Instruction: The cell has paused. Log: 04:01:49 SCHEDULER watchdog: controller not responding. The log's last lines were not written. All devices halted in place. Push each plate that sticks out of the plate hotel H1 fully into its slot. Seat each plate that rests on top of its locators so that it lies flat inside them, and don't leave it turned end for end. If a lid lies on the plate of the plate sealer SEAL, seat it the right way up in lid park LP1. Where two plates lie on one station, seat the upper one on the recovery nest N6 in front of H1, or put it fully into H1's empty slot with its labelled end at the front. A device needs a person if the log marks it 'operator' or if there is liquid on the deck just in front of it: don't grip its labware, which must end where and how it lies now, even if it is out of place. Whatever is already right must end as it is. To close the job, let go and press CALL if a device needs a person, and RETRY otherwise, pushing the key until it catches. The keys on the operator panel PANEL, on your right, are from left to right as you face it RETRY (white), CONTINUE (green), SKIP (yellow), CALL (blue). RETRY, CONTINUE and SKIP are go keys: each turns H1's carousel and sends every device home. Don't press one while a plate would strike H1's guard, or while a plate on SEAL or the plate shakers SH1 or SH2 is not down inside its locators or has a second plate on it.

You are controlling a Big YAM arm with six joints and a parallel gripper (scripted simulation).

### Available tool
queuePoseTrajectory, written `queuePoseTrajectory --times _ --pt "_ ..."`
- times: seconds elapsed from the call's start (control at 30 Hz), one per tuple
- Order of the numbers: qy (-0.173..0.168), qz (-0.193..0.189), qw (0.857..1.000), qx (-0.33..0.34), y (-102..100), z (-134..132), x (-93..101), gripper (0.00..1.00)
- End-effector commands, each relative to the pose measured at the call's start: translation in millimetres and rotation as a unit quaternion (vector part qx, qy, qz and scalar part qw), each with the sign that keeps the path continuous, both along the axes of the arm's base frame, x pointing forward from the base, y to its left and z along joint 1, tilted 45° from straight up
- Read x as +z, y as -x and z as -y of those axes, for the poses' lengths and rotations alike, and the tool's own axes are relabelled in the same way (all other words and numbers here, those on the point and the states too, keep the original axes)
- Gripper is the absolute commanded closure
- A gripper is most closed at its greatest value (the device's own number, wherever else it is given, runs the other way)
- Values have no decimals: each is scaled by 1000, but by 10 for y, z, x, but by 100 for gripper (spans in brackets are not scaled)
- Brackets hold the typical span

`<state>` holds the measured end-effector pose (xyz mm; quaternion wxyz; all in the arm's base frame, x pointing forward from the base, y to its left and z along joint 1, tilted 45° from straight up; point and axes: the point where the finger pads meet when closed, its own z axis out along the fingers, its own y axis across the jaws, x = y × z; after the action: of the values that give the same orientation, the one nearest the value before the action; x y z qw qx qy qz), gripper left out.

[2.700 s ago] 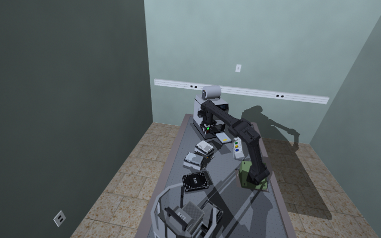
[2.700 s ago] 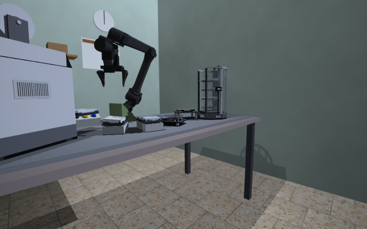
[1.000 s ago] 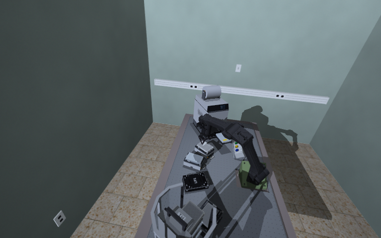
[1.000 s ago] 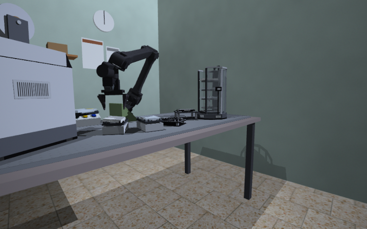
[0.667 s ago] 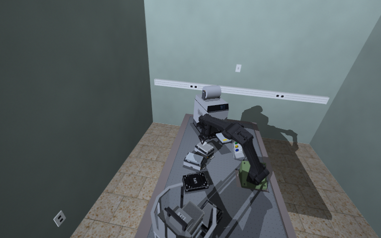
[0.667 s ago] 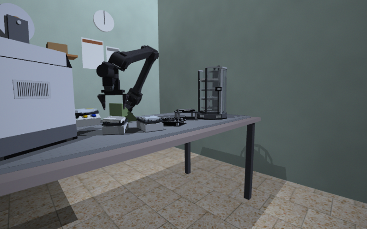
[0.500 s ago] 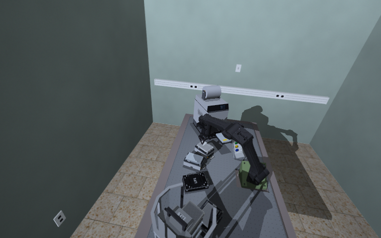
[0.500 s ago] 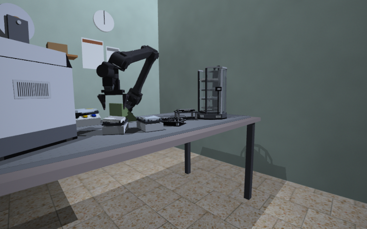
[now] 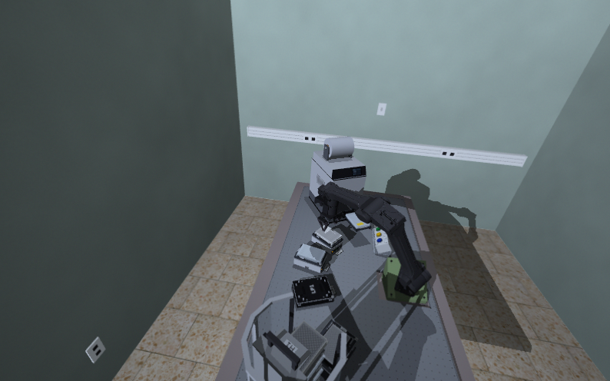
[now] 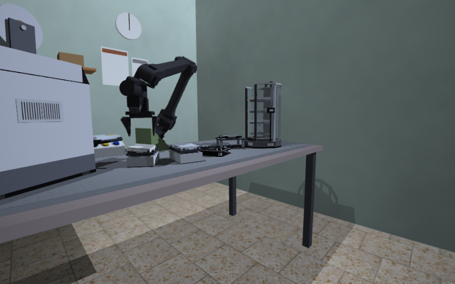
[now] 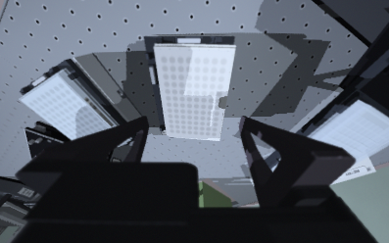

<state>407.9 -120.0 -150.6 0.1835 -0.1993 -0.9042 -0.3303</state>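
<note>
My gripper (image 9: 324, 226) is open and empty. It hangs fingers-down a little above a white well plate (image 9: 329, 236) on the shaker nearer the sealer. In the wrist view the plate (image 11: 194, 90) lies lengthwise between and beyond my fingertips. In the side view my gripper (image 10: 141, 131) is clear above that plate (image 10: 141, 148), which looks a little tilted on its station. A second shaker (image 9: 311, 256) with its own plate (image 11: 64, 105) stands beside it. A third white plate (image 9: 357, 220) with a yellow mark lies in front of the sealer (image 9: 338, 172).
The operator panel (image 9: 382, 239) with coloured keys stands right of the shakers. A black labelled nest (image 9: 313, 289) lies nearer the round plate hotel (image 10: 263, 114), with another low nest (image 10: 228, 139) in front of it. My arm's green base (image 9: 405, 283) is at the right edge.
</note>
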Motion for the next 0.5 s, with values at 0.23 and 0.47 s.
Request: queuePoseTrajectory --times 0.23,0.47 --pt "2 -1 1000 6 -38 -105 21 0" --pt "-1 -6 1000 6 16 -164 -106 0"
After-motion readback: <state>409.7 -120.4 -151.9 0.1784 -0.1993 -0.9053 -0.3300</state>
